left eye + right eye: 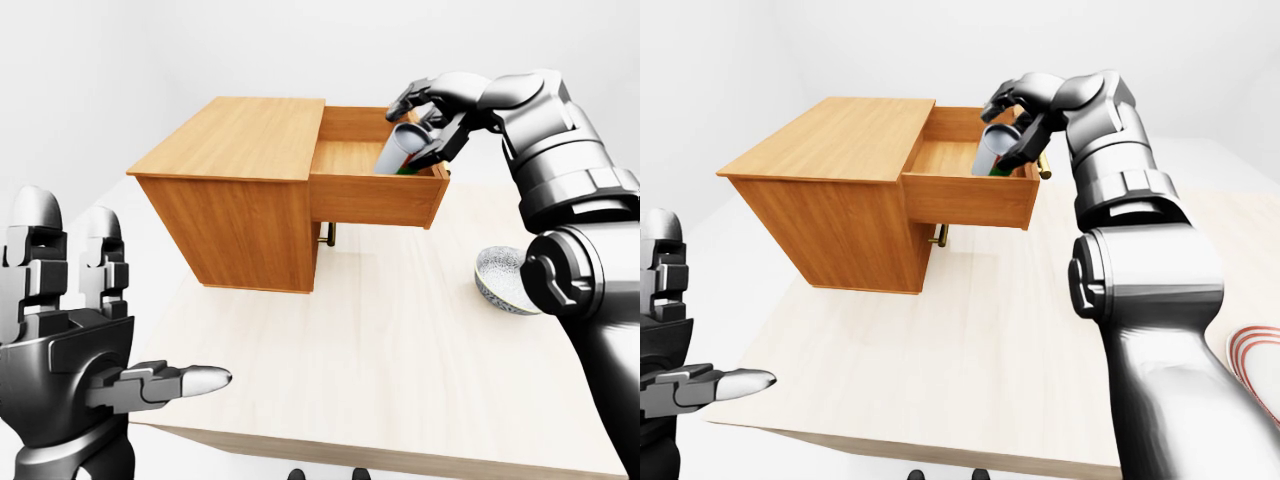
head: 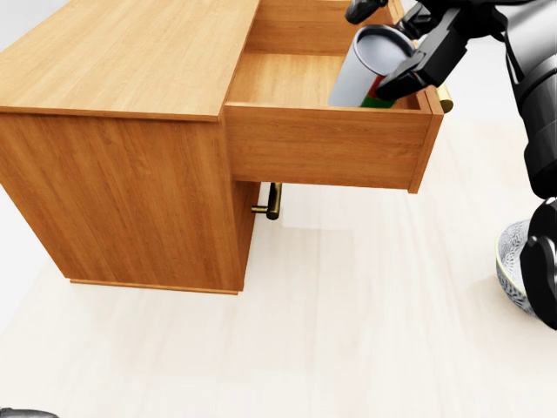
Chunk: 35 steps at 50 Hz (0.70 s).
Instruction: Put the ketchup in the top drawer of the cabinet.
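Note:
The ketchup (image 2: 365, 70), a pale bottle with a red and green label, leans tilted inside the open top drawer (image 2: 322, 144) of the wooden cabinet (image 1: 230, 150), near the drawer's right end. My right hand (image 1: 425, 128) reaches over the drawer from the right and its dark fingers (image 2: 426, 57) close round the bottle's upper part. The bottle's lower end is hidden behind the drawer's wall. My left hand (image 1: 130, 300) is open and empty at the bottom left of the left-eye view, far from the cabinet.
The cabinet stands on a pale wooden table (image 1: 400, 350). A brass handle (image 2: 271, 202) of a lower drawer shows under the open drawer. A patterned bowl (image 1: 503, 280) sits to the right of the cabinet. A red-rimmed plate (image 1: 1250, 345) lies at the right edge.

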### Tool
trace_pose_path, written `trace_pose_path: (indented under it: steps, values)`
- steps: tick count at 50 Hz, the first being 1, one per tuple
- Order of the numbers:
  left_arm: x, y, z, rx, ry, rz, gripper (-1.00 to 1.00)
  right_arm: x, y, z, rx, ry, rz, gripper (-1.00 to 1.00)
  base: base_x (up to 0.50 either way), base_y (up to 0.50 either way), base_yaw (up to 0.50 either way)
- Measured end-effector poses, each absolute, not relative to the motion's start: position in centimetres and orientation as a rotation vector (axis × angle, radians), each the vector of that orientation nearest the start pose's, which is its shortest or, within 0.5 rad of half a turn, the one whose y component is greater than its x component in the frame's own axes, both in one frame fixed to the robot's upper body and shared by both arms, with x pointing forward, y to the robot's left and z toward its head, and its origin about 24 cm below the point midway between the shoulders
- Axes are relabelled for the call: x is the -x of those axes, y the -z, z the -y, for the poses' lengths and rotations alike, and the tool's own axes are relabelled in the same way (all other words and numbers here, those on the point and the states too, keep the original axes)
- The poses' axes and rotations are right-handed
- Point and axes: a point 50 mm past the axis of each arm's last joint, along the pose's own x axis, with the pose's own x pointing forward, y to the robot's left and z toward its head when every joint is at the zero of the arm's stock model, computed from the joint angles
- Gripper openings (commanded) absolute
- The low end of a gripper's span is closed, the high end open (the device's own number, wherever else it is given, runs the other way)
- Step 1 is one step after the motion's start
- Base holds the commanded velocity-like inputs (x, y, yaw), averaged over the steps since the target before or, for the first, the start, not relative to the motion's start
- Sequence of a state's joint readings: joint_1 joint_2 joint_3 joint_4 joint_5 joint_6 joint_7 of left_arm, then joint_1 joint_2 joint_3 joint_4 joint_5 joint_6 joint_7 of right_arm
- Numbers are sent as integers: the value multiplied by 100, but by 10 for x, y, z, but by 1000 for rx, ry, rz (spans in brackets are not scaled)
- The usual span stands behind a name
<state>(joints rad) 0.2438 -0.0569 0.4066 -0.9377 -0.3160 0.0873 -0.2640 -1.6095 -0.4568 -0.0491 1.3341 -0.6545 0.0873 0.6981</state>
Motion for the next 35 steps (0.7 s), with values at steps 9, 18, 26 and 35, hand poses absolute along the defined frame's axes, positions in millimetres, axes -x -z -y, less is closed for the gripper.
trace_pose_path:
  steps: [9, 18, 26, 35]
  values:
    - [-147, -190, -208, 14, -63, 649, 100, -417, -326, 185, 907, -347, -123, 100, 0, 0, 0]
    - [-147, -189, -208, 14, -61, 642, 100, -414, -341, 188, 937, -316, -100, 100, 0, 0, 0]
    - [-148, -188, -207, 15, -60, 633, 100, -408, -362, 190, 974, -277, -64, 100, 0, 0, 0]
    - [-148, -187, -207, 15, -59, 631, 100, -397, -395, 191, 1035, -213, -13, 100, 0, 0, 0]
